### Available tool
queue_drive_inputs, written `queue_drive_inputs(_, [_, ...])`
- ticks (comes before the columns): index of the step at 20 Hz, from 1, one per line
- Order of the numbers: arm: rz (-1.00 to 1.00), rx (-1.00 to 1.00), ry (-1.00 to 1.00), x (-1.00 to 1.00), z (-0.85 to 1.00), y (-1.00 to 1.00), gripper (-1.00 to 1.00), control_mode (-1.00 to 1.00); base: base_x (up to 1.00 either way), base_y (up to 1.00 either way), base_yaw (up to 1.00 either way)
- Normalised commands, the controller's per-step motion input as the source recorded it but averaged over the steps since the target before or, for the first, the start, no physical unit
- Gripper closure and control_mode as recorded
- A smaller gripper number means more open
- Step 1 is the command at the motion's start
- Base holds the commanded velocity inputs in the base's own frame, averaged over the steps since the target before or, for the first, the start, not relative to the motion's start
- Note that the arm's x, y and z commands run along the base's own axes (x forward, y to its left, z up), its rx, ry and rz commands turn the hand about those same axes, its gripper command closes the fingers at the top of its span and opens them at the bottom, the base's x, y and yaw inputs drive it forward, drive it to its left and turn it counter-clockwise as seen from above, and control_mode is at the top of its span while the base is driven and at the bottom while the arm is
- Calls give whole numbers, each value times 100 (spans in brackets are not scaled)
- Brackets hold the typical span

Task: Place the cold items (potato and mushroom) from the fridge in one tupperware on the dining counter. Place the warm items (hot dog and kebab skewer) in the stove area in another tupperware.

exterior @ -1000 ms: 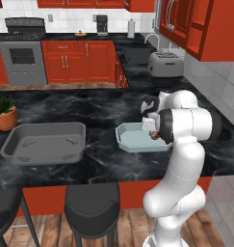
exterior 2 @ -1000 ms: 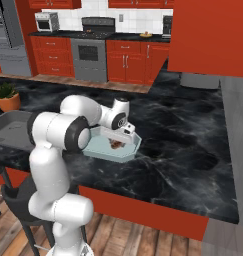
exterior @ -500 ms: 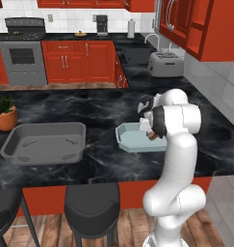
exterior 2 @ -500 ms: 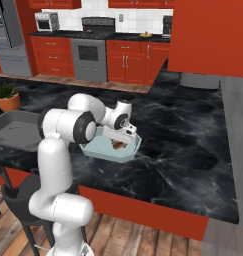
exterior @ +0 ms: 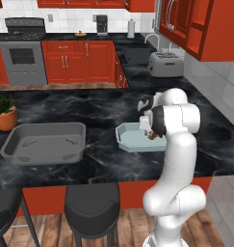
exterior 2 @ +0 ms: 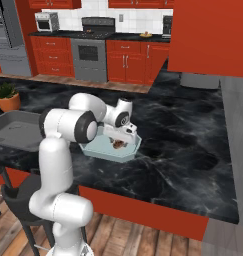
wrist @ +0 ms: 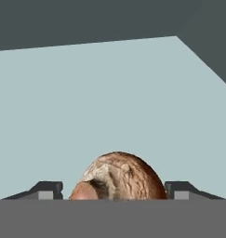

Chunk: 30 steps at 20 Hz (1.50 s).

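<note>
As the gripper (wrist: 115, 190) spread its jaws off the mushroom (wrist: 118, 176), it lay released in the pale tupperware (exterior: 130, 141); one cold item placed

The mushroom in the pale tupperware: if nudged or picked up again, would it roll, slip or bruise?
The mushroom shows a rounded brown cap, so it would probably rock or roll a little on the smooth floor of the tupperware, whose walls should stop it. It looks small and likely light. The gripper fingertips stand apart on either side of it; a hard squeeze might bruise it.
</note>
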Motion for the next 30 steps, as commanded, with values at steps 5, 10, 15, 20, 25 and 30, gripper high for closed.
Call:
queue_drive_inputs(5, [0,-5,0,-14,29,3,-100,-100,0,0,0])
queue_drive_inputs(10, [0,-7,-1,-34,43,0,-100,-100,0,0,0])
queue_drive_inputs(15, [0,-4,-12,-70,48,5,-100,-100,0,0,0])
queue_drive_inputs(20, [0,0,-9,-85,37,20,-100,-100,0,0,0])
queue_drive_inputs(25, [0,0,-3,-86,39,31,-100,-100,0,0,0])
queue_drive_inputs(30, [0,0,0,-76,52,35,-100,-100,0,0,0])
